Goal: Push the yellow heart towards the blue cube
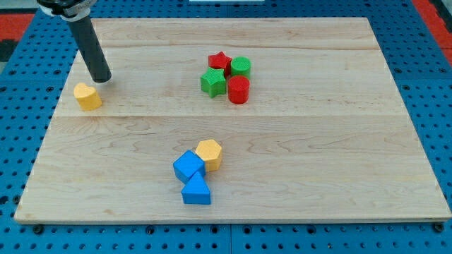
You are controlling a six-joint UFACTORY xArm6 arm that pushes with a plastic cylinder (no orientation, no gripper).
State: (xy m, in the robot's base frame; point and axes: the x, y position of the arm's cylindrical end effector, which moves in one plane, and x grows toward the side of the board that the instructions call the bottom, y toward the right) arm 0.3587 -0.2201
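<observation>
While there are no jaws on this rig to be open or closed, just a rod, my tip (103, 78) sits on the wooden board (318, 162) just up and right of the yellow heart (87, 96), near the view's left edge. Plenty of bare wood lies between the heart and the blue cube (188, 167), which touches a yellow hexagon (209, 154) and a blue triangle (196, 191). Toward the view's top, a red star (219, 61), green cylinder (241, 67), green star (212, 82) and red cylinder (239, 89) bunch together.
</observation>
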